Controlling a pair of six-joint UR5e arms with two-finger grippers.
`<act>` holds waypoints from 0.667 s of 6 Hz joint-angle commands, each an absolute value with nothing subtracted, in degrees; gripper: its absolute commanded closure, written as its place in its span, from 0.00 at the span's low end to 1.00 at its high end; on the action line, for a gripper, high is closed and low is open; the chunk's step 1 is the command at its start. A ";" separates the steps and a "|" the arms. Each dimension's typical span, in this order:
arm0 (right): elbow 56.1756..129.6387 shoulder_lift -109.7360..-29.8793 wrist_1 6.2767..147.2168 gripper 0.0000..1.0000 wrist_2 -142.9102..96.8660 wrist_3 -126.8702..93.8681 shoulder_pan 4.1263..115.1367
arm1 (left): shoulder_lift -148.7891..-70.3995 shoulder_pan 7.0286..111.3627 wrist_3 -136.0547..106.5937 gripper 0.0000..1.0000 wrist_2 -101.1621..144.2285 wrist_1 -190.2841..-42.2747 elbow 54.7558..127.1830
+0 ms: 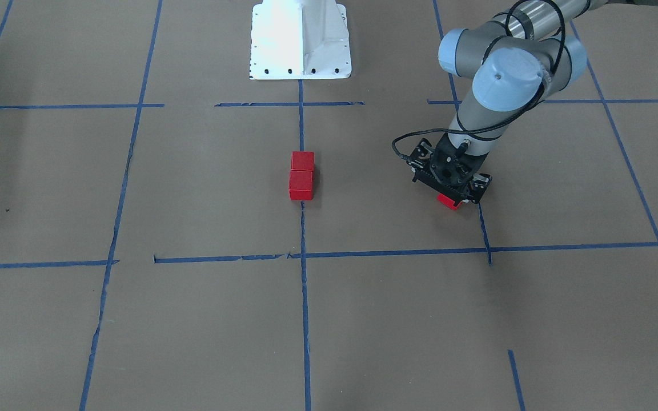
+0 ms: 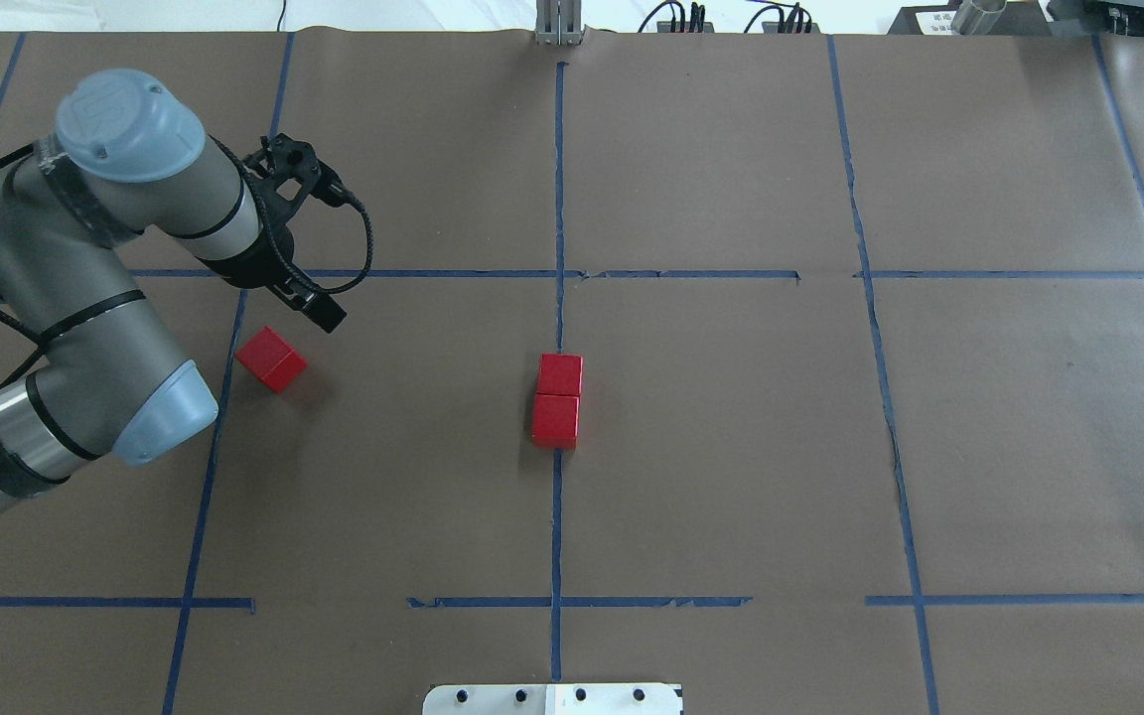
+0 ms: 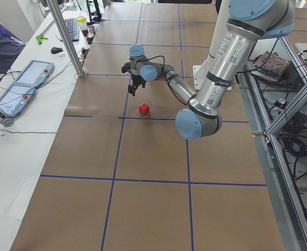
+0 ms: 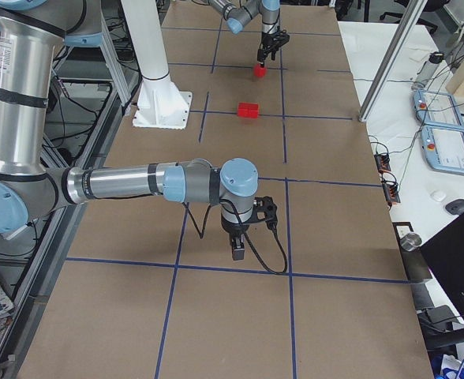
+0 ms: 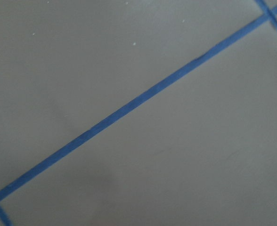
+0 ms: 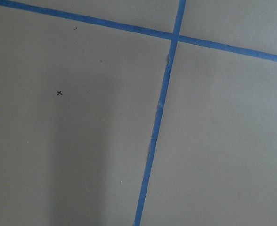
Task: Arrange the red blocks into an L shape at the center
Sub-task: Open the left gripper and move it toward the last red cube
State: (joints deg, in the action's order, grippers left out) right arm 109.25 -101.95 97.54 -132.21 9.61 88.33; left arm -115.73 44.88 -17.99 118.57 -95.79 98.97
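Observation:
Two red blocks (image 2: 560,375) (image 2: 555,420) lie touching in a straight line on the centre's long blue tape line (image 2: 558,199). They also show in the front view (image 1: 301,174). The third red block (image 2: 272,359) sits turned at an angle on the paper far to the left, partly hidden under the gripper in the front view (image 1: 448,201). My left gripper (image 2: 326,314) hangs above and just beyond it without touching, and its fingers look apart and empty. My right gripper (image 4: 235,251) points down over bare paper far from the blocks; I cannot tell whether it is open or shut.
The white robot base (image 1: 300,40) stands at the table's edge on the centre line. Blue tape lines divide the brown paper into a grid. Both wrist views show only paper and tape. The left arm's wrist (image 2: 135,397) hangs low beside the lone block.

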 commanded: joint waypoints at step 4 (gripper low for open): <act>109.25 -101.78 97.56 0.00 -132.28 9.58 88.33 | -113.91 44.04 -19.60 0.00 118.39 -96.06 96.33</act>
State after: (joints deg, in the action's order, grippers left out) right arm 109.25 -101.81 97.52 -132.27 9.51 88.33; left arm -113.91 44.33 -18.93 118.39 -96.04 97.07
